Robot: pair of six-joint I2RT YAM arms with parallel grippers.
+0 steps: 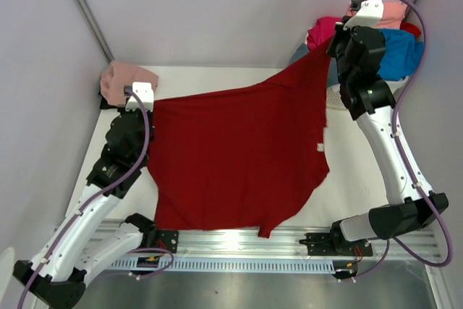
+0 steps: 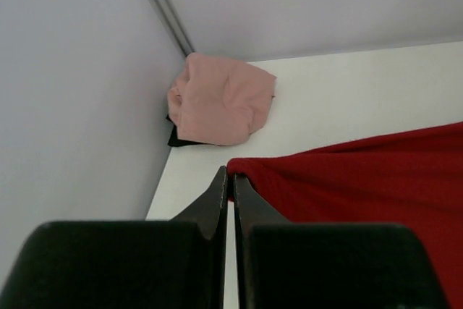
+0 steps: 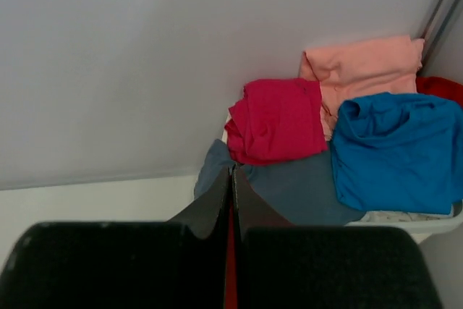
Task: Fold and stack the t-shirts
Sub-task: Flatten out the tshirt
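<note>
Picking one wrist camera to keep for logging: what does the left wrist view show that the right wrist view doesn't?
Only left wrist: a pink shirt bunched in the table corner, and the dark red shirt spread over the table. Only right wrist: a magenta shirt, salmon shirt, blue shirt and grey shirt piled in a white basket. Each: its own gripper, shut on dark red cloth, before a grey wall.
</note>
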